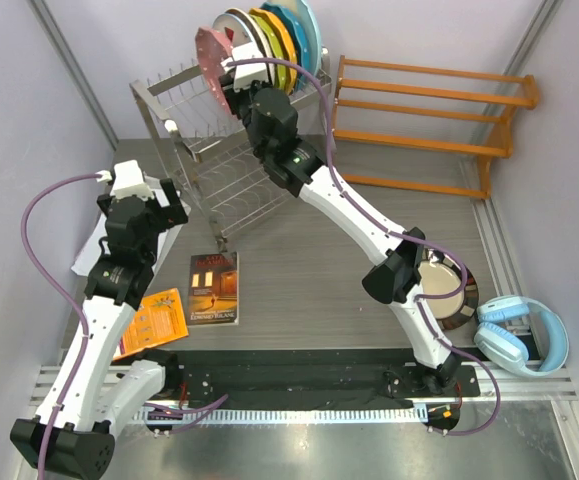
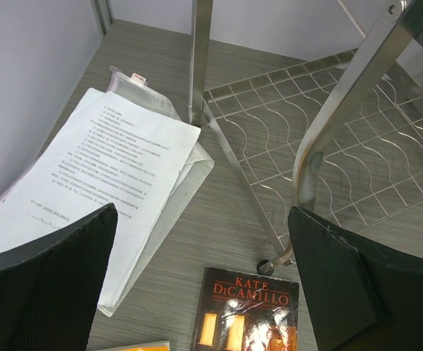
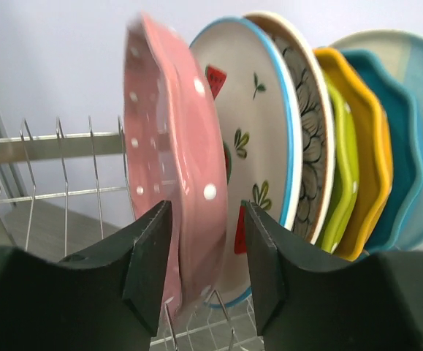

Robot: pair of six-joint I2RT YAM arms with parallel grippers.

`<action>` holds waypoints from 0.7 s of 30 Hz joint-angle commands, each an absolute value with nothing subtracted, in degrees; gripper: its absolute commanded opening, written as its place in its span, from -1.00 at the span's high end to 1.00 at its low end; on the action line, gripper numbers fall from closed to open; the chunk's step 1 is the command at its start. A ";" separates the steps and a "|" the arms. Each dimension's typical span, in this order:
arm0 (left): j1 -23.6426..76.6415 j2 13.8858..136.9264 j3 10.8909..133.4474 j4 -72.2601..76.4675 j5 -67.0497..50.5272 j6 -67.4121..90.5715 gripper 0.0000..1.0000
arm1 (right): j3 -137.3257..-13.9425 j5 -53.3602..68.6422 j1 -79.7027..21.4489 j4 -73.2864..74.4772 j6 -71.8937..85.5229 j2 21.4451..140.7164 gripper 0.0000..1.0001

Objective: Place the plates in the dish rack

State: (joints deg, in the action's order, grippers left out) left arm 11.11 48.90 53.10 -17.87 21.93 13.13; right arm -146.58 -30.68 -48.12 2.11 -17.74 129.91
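The left gripper hangs wide open and holds nothing. It is above the white papers, left of a Kate DiCamillo book, near a foot of the dish rack, at 9 o'clock of the surface. At 12 o'clock the right gripper straddles the pink polka-dotted plate, which stands on edge in the upper tier beside the watermelon plate. Its jaws are part open (a gap shows on one side), so it is probably not clamped. The brown-rimmed plate lies flat at 4 o'clock, right beside the right arm, so that arm is the nearer one.
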 commanded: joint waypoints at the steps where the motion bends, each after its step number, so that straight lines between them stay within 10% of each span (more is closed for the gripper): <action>1: 10.72 48.25 53.70 -16.26 20.74 14.06 -0.99 | -145.11 -30.15 -47.81 -6.94 -19.33 124.99 -0.01; 21: 10.72 42.10 53.08 -20.03 8.99 10.56 -0.99 | -113.54 -44.02 -54.23 -5.90 -30.06 95.66 -0.16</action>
